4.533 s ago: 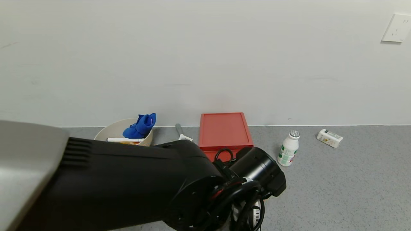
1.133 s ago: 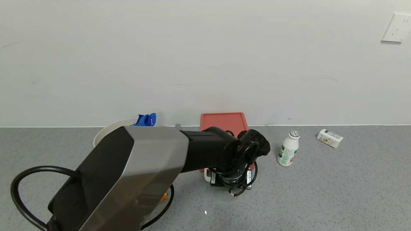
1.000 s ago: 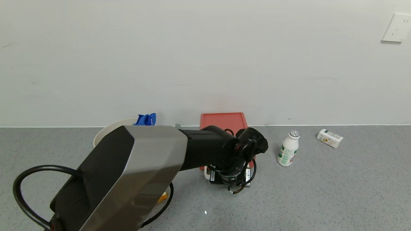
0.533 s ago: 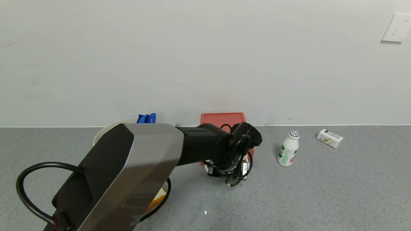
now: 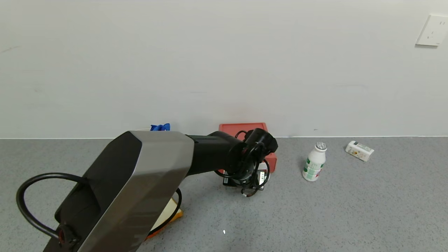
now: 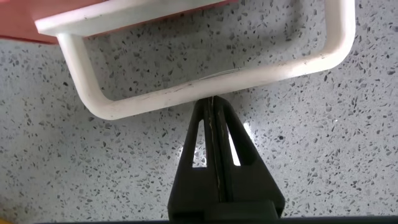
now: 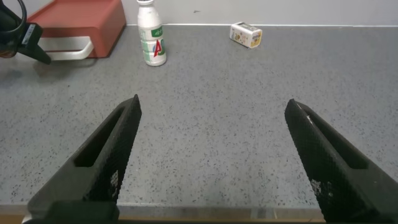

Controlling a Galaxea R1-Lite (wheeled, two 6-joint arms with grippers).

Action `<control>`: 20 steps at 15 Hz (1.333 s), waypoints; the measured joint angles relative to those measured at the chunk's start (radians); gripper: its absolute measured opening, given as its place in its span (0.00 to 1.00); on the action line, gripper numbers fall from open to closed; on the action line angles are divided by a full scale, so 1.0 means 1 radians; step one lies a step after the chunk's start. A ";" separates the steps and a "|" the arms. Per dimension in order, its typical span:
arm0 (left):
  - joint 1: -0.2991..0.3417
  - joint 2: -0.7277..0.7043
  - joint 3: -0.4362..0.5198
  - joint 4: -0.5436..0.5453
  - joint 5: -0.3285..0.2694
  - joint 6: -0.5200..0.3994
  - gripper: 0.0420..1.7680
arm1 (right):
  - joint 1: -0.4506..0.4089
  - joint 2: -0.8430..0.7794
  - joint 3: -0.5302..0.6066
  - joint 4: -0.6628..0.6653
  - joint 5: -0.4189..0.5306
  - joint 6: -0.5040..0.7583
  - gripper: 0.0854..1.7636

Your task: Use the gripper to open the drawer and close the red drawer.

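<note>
The terracotta-red drawer box (image 5: 242, 127) stands against the wall, mostly covered by my left arm (image 5: 210, 157). In the left wrist view my left gripper (image 6: 214, 101) is shut and empty. Its joined tips press on the outer bar of the drawer's white loop handle (image 6: 155, 99), from the outside. The right wrist view shows the red box (image 7: 74, 22), the handle (image 7: 68, 48) and the left gripper's black fingers (image 7: 34, 46) against it. My right gripper (image 7: 214, 118) is open and empty above the grey table's front edge.
A white drink bottle (image 5: 314, 161) stands right of the drawer and a small carton (image 5: 359, 151) lies farther right. A blue cloth (image 5: 160, 127) shows behind my left arm. Something orange (image 5: 175, 214) lies under that arm. The wall is directly behind the drawer.
My left arm has moved toward the wall with its shut gripper against the white handle. The handle and drawer front have gone back with it, and less red shows in front.
</note>
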 joint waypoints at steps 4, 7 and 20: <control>0.006 -0.003 0.001 0.000 -0.002 0.003 0.04 | 0.000 0.000 0.000 0.000 0.000 0.000 0.96; 0.004 -0.028 0.005 0.054 -0.002 -0.002 0.04 | 0.000 0.000 0.000 0.000 0.000 0.000 0.96; 0.100 -0.352 0.026 0.240 -0.310 0.336 0.04 | 0.000 0.000 0.000 0.000 0.000 0.000 0.96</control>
